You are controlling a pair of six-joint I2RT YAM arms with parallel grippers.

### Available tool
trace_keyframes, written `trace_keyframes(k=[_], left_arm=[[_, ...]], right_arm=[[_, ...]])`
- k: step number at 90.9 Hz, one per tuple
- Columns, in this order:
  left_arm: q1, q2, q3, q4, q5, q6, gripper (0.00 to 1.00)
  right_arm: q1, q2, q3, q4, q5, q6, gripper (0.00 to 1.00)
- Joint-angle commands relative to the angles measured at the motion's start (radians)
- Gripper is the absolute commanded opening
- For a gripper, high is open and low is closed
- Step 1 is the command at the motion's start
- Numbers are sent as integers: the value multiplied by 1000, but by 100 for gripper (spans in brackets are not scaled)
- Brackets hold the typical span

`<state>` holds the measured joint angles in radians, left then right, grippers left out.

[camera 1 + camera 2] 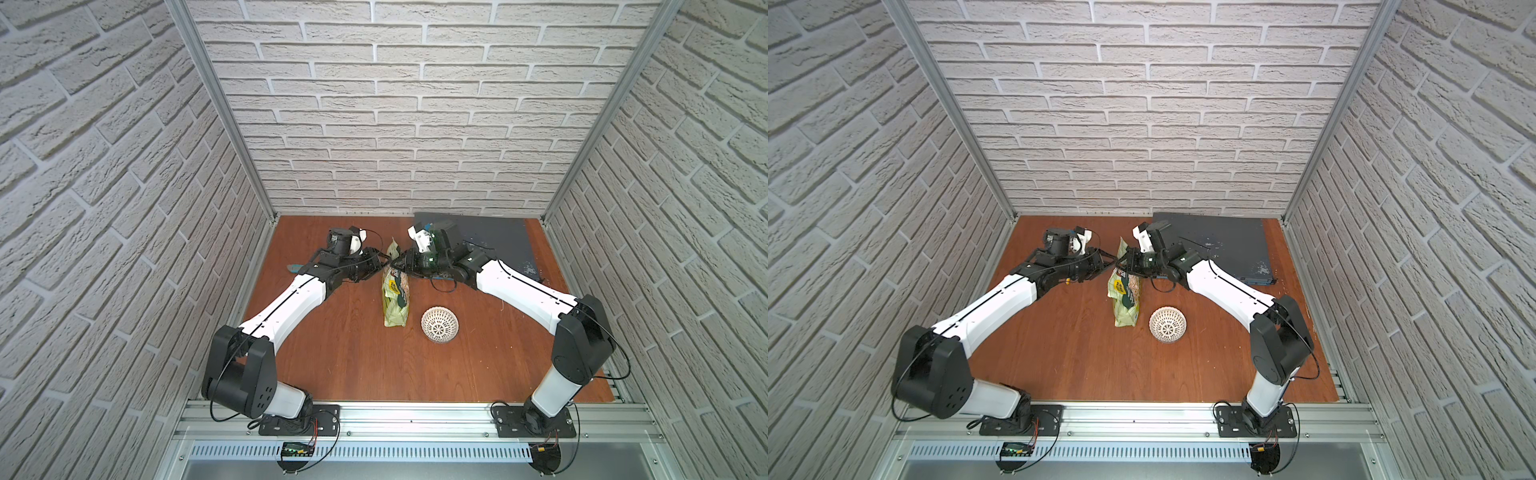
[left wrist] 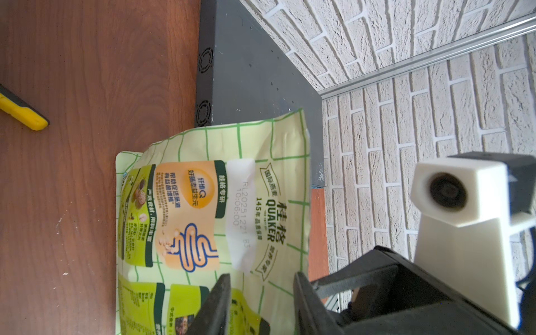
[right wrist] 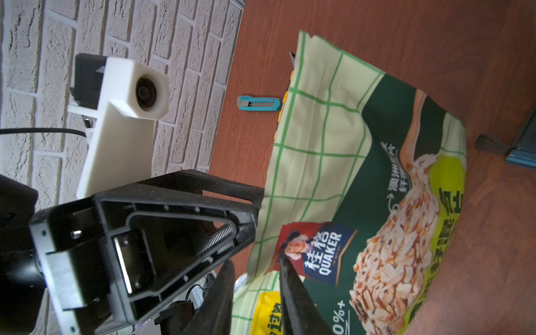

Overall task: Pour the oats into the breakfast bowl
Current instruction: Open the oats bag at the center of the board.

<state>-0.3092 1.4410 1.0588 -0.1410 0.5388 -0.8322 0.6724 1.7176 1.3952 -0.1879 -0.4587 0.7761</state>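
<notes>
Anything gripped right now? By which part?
Cannot tell. Left gripper and right gripper each have fingers either side of the pouch's upper part, but no view shows a firm pinch.

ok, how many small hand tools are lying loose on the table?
2. A teal cutter lies on the table left of the pouch. A yellow-and-black tool lies there too, partly cut off in the left wrist view. The arms may hide others.
</notes>
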Motion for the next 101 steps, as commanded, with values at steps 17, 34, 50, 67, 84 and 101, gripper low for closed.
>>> trace_keyframes(k=[17,34,50,67,84,101], left_arm=[[-6,13,5,28,-13,7,39],[-6,12,5,28,-14,8,39],[-6,8,5,27,-18,8,39],[-6,-14,3,18,-26,13,41],[-6,-66,-12,-17,-36,41,44],[-7,-128,-59,-48,1,63,43]], right_arm=[[18,-29,-30,-1,-4,-20,27],[18,-33,-41,0,2,-20,25],[18,-30,-40,-4,13,-22,18],[19,-24,-37,-9,24,-21,3],[18,-34,-39,-19,49,-31,3],[18,-42,-56,18,48,-9,3]])
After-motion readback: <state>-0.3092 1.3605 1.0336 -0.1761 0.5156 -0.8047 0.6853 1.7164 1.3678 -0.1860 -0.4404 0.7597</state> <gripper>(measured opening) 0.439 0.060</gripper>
